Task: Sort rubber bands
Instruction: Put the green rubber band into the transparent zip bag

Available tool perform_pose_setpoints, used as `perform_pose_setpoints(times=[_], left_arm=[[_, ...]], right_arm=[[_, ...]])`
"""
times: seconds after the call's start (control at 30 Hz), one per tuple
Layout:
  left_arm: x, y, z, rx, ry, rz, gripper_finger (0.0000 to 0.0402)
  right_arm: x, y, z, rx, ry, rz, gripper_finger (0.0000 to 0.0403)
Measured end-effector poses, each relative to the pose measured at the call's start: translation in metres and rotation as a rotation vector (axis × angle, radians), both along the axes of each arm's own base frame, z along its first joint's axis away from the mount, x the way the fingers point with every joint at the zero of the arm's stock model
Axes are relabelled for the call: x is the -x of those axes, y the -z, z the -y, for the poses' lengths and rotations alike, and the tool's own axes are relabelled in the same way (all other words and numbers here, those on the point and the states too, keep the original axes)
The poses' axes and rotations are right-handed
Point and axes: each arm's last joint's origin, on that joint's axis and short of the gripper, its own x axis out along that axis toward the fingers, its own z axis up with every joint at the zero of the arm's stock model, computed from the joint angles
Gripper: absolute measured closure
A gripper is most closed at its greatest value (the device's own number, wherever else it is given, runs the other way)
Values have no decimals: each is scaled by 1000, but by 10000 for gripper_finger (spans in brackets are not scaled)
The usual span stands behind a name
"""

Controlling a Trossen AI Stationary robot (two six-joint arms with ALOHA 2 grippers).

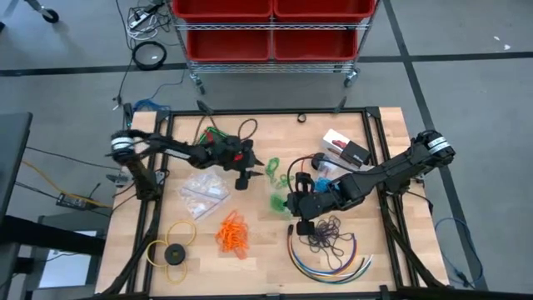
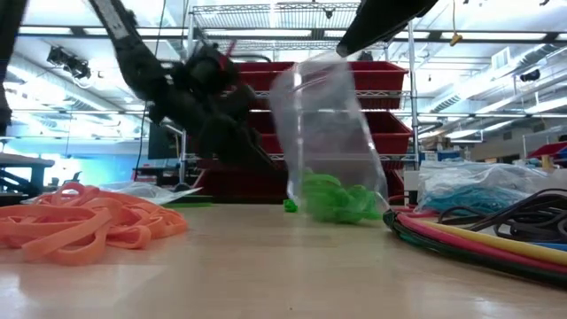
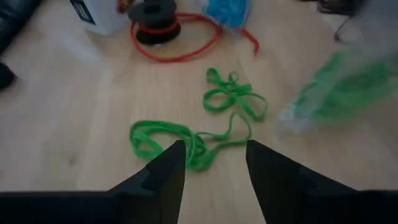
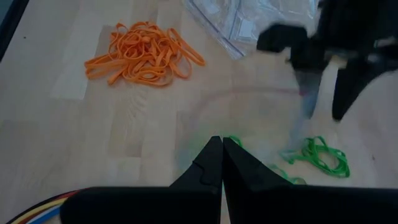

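the left end effector [image 3: 211, 163] hangs over the middle of the table [image 1: 258, 267], its fingers [image 3: 163, 171] parted with nothing between them, just above a loose tangle of green bands [image 3: 211, 124] lying on the wood. the right end effector [image 4: 222, 163] is pinched tight on the top of a clear bag [image 2: 328, 133], which stands upright near the table's middle with more green bands bunched in its bottom. the orange bands [image 1: 232, 232] lie in a heap toward the near edge, left of centre. the dark purple bands [image 1: 326, 235] lie toward the near right, just above the curved cables [image 1: 329, 262]. blue bands [image 2: 465, 190] sit in another clear bag on the right side. an empty-looking bag [image 1: 204, 193] lies flat left of centre.
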Motion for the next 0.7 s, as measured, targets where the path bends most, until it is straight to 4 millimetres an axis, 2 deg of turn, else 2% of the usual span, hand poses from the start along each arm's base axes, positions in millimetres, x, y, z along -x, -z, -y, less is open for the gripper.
perform_pose_setpoints(times=[0.13, 0.3, 0.47, 0.7], left_arm=[[-16, 17, -6, 14, -49, -30, 224], [-31, 25, -19, 29, -98, -39, 229], [-33, 36, -26, 92, -65, -128, 253], [-33, 35, -25, 85, -42, -136, 303]], right_arm=[[0, 0, 0, -4, 3, 3, 403], [0, 0, 0, -6, 5, -1, 403], [1, 0, 0, -5, 6, -5, 403], [1, 0, 0, -9, 9, -4, 403]])
